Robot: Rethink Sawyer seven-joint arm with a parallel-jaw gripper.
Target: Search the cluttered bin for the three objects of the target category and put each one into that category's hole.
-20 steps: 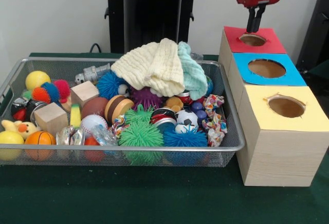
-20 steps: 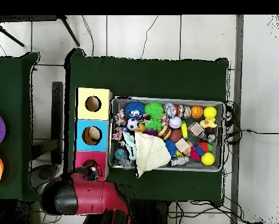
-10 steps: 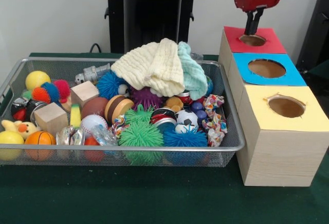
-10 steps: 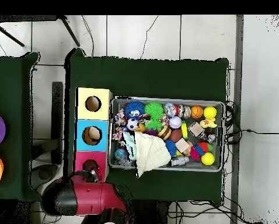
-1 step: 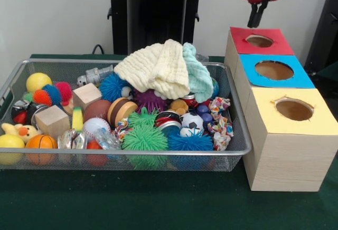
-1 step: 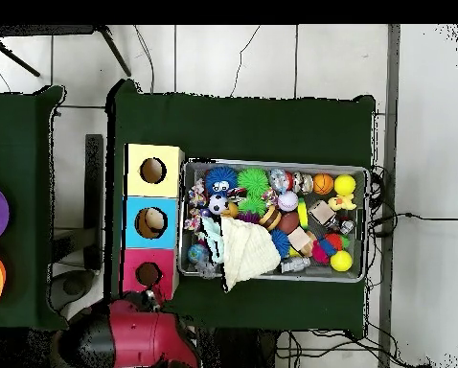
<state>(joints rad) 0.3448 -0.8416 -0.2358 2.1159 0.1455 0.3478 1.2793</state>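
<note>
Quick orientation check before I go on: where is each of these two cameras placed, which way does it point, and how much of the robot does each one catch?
Front view: sits across the table, raised, looking down at an angle at the wire mesh bin and the row of three wooden boxes with red, blue and yellow tops; only the red-and-black gripper shows, above the red box.
Overhead view: sits above, looking straight down; the red arm shows at the bottom edge.
Both views share the bin, the boxes and the cream cloth.

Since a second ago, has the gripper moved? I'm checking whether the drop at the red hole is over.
Yes. In the front view the gripper has moved clear of the red hole, where its tip had been at the rim.
</note>
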